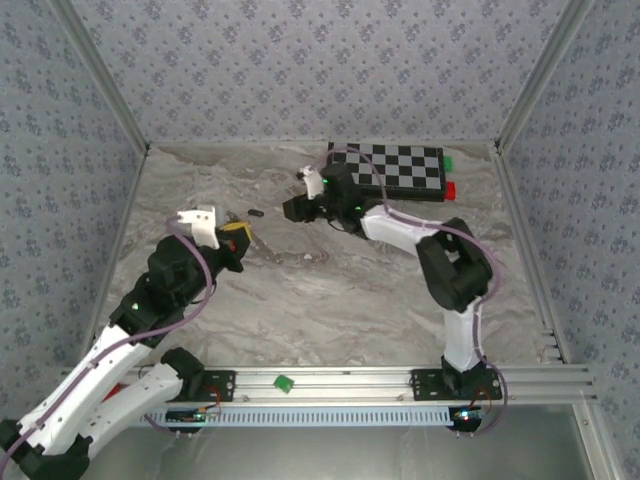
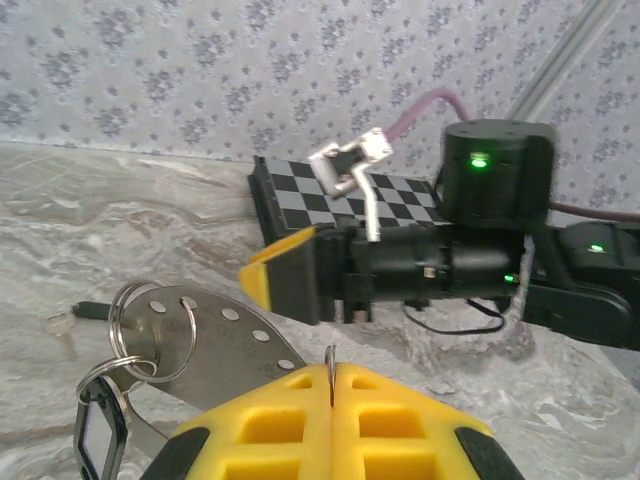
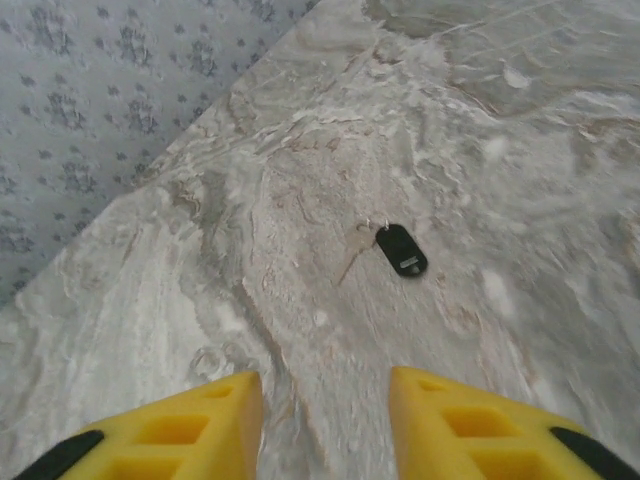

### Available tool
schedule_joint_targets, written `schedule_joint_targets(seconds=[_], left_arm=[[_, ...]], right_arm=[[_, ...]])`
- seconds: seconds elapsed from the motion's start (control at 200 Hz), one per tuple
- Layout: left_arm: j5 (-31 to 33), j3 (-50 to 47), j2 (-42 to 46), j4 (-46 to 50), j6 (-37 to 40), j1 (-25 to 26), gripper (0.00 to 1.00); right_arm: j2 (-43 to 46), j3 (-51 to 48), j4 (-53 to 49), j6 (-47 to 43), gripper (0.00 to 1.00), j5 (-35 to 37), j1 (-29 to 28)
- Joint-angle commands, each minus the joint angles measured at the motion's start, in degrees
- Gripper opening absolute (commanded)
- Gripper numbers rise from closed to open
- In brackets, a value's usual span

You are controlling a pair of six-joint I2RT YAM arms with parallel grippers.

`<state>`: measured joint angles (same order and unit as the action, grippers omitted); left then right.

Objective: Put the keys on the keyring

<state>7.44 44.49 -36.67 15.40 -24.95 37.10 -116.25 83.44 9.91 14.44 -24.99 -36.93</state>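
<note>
From above, you see a marble table [image 1: 330, 300] inside patterned walls [image 1: 300, 60], with a key [image 1: 255, 213] lying upper left of centre.

Your left wrist view shows the left gripper [image 2: 332, 385] at the bottom, fingers pressed together on the keyring [image 2: 215, 330].

Your right wrist view shows the right gripper [image 3: 325, 385] with fingers spread and the key mid-frame on the marble.

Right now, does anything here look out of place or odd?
A small green block sits alone on the metal rail at the near edge, far from the checkerboard at the back. Nothing looks spilled or broken.
</note>
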Motion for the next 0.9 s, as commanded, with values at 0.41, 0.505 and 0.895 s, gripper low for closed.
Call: schedule_joint_targets(seconds=[0.41, 0.505, 0.895], left_arm=[[5.0, 0.0, 6.9, 8.1, 0.5, -0.4, 0.0], [5.1, 0.1, 7.0, 8.9, 0.4, -0.5, 0.0], [5.5, -1.1, 8.4, 8.4, 0.4, -0.4, 0.0]], right_arm=[[-31.9, 34.7, -4.2, 20.1, 0.04, 1.1, -2.3], [-34.4, 36.7, -1.6, 23.7, 0.04, 1.3, -2.3], [-37.5, 39.1, -0.7, 26.5, 0.06, 3.6, -2.6]])
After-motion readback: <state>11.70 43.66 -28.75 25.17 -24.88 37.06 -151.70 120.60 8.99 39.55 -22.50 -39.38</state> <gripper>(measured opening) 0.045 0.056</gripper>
